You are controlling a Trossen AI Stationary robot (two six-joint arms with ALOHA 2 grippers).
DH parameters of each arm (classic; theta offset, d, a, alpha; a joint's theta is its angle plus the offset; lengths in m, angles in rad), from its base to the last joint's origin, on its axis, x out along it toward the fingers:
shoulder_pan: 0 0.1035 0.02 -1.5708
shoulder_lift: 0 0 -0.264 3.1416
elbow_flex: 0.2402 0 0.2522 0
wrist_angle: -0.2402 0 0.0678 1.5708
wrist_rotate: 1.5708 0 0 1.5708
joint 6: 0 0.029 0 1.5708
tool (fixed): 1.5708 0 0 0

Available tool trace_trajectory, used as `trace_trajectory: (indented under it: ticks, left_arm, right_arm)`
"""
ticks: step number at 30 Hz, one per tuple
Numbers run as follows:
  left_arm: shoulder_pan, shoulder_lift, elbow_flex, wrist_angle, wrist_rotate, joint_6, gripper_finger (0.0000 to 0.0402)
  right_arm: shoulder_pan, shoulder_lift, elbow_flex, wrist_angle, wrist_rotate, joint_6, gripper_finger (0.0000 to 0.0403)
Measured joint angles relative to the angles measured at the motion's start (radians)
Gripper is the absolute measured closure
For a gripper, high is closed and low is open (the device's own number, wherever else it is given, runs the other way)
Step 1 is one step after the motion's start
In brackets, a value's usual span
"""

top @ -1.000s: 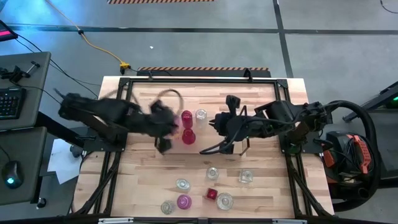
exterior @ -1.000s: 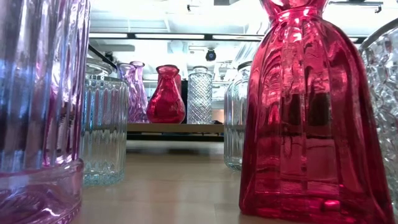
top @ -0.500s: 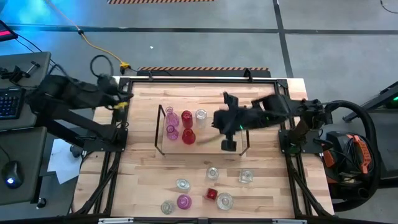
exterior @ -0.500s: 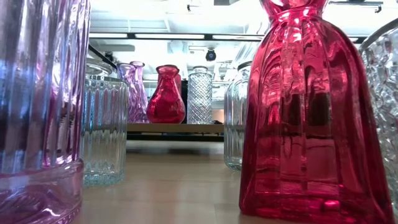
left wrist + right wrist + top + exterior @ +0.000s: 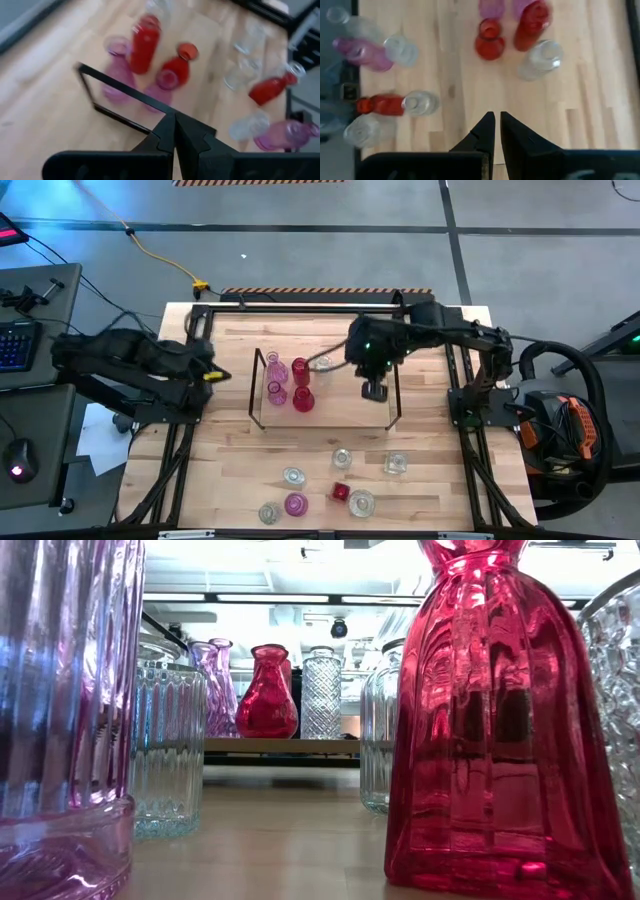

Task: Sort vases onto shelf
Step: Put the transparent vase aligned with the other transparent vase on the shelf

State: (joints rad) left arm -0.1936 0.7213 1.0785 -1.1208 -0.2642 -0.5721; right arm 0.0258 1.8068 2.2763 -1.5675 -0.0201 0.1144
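While five vases (image 5: 292, 383) were already grouped toward the left end of the shelf (image 5: 340, 410), seemingly to leave its right part free for more, neither arm was carrying anything. The right claw (image 5: 373, 389) was held above the shelf's right part with its fingers nearly together and nothing between them, probably between placements. The left claw (image 5: 212, 374) was kept pulled back over the bench's (image 5: 225, 450) left edge, fully closed and empty. Seven more vases (image 5: 330, 485), pink, red and clear, were left standing near the bench's front edge, well apart from the shelf.
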Motion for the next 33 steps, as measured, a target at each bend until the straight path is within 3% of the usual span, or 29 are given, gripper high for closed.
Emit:
trace_trajectory:
  ticks: [4, 9, 14, 21, 27, 33]
  left_arm:
    - [0.000, 0.018, -0.052, 0.069, 0.054, 0.007, 0.0401]
    - [0.000, 0.026, -0.055, 0.099, 0.038, 0.038, 0.0401]
    - [0.001, 0.022, -0.055, 0.137, -0.010, 0.041, 0.0401]
    - [0.000, 0.020, -0.055, 0.171, -0.067, -0.065, 0.0401]
    - [-0.002, 0.012, -0.055, 0.179, -0.071, -0.182, 0.0401]
    - [-0.019, 0.007, -0.055, 0.178, -0.027, -0.114, 0.0401]
  right_arm:
    - [0.047, 0.004, -0.009, -0.003, -0.010, 0.063, 0.0386]
    - [0.124, 0.006, -0.058, -0.004, -0.018, 0.121, 0.0386]
    - [0.161, 0.006, -0.144, -0.003, -0.038, 0.066, 0.0386]
    - [0.098, 0.006, -0.308, 0.082, -0.051, -0.090, 0.0386]
    - [0.052, 0.006, -0.426, 0.262, -0.176, -0.113, 0.0386]
    - [0.074, 0.006, -0.530, 0.366, -0.280, -0.055, 0.0386]
